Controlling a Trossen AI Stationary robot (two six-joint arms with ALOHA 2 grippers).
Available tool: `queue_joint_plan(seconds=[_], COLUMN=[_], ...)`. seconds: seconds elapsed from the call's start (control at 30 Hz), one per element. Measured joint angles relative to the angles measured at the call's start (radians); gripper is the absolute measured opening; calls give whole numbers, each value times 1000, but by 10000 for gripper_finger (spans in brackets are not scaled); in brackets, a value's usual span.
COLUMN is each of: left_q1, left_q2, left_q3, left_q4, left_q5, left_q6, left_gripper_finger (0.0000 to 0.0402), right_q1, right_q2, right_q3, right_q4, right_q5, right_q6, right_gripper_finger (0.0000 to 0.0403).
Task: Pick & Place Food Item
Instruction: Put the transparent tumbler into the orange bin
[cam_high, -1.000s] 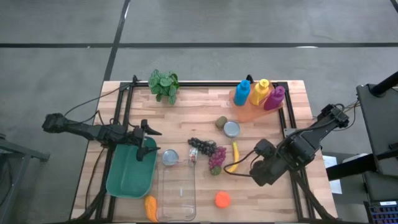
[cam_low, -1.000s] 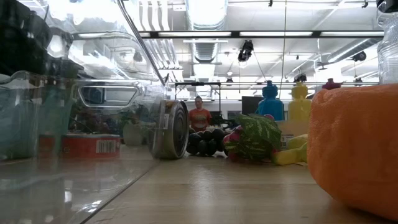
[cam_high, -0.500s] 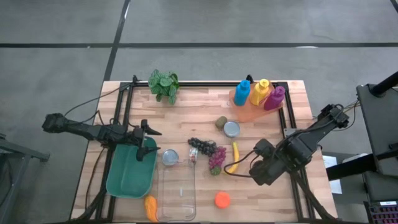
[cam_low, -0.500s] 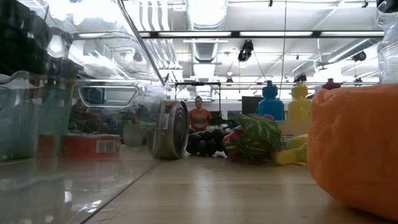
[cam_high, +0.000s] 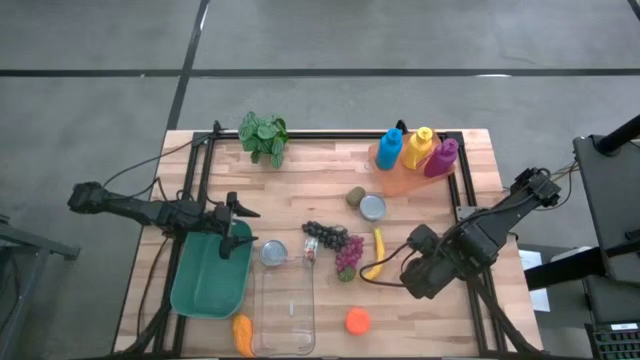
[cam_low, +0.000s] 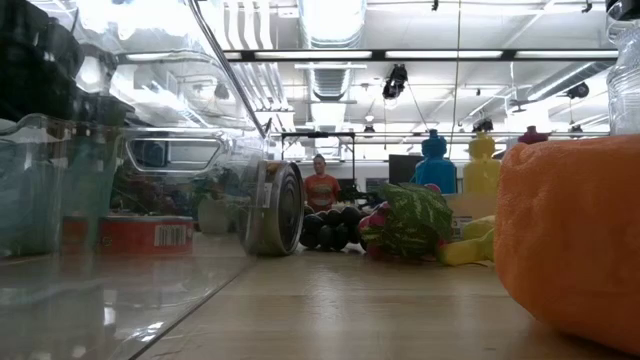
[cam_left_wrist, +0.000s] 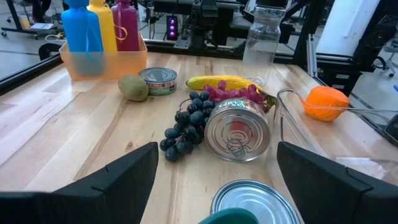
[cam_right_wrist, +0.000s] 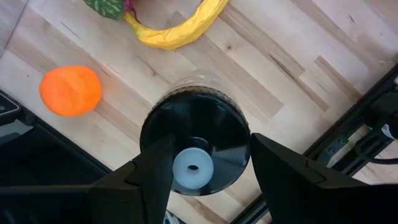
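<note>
We saw the right gripper (cam_right_wrist: 202, 163) half open above a black-lidded jar (cam_right_wrist: 195, 146) beside the banana (cam_right_wrist: 177, 31), while the left gripper (cam_left_wrist: 214, 171) waited open near the green bin (cam_high: 208, 275).

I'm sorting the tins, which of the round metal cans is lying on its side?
The middle round metal can beside the dark grapes; the other two stand upright.

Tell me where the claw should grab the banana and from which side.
Take the banana across its middle, coming straight down, fingers straddling its narrow width. It lies flat on the table with its long axis running front to back; the magenta grapes sit close on one side, so keep the fingers clear of them. The right claw is nearest.
</note>
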Motion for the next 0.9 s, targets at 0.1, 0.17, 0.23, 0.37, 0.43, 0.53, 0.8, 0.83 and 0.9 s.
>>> queue_joint_plan(seconds=[0.1,0.17,0.23,0.37,0.43,0.53,0.8,0.83,0.9], left_q1=[0,0,0,0,0,0,0,0,0], left_q2=[0,0,0,0,0,0,0,0,0], left_q3=[0,0,0,0,0,0,0,0,0], left_q4=[0,0,0,0,0,0,0,0,0], left_q5=[0,0,0,0,0,0,0,0,0], left_q6=[0,0,0,0,0,0,0,0,0], left_gripper_finger=[336,336,336,336,336,336,336,336,336], right_q1=[0,0,0,0,0,0,0,0,0], right_q2=[0,1,1,1,1,1,1,1,1], right_q3=[0,0,0,0,0,0,1,1,1], right_q4=[0,5,13,15,15,23,32,32,32], right_q5=[-5,-15,-19,-19,-19,-18,-18,-18,-19], right_q6=[0,-1,-1,-3,-8,-15,-31,-31,-31], right_gripper_finger=[205,205,205,205,205,205,205,205,205])
